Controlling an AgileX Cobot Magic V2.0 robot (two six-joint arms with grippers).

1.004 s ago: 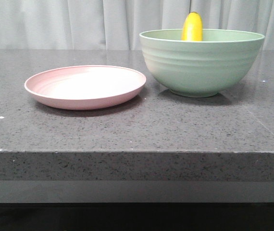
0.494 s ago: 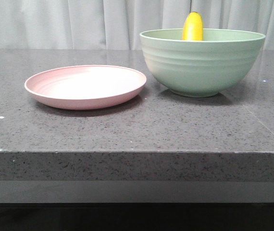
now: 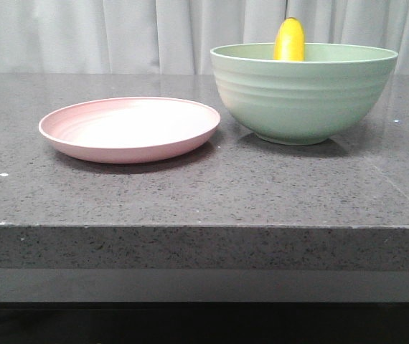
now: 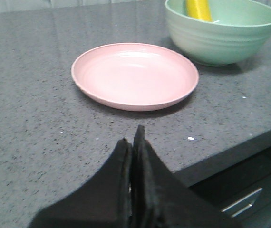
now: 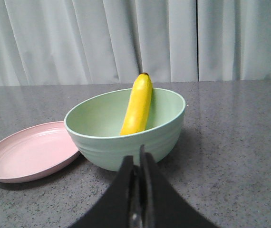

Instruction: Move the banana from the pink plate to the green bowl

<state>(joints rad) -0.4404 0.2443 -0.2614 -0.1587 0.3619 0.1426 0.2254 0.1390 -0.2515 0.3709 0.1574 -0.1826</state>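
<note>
Yellow banana (image 5: 137, 104) leans upright inside the bowl (image 5: 126, 137), just beyond the right tool (image 5: 138, 164). The plate (image 4: 134, 75) lies bare ahead of the left tool (image 4: 132, 142). Both tools are pressed together, gripping nothing.

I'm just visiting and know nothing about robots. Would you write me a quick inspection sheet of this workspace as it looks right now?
Surface: dark grey speckled stone tabletop, glossy, a few tiny white specks.
Job's things: short bright yellow banana stands leaning inside the deep pale mint-green ridged bowl, dark tip above the rim. Shallow round pale pink plate sits to the bowl's left, nothing on it.
Clutter: nothing seen.
Grippers: left gripper has its black fingers pressed together, holding nothing, short of the plate. Right gripper likewise shut, holding nothing, short of the bowl.
Cables: nothing seen.
Surroundings: pale pleated curtain behind the table.
</note>
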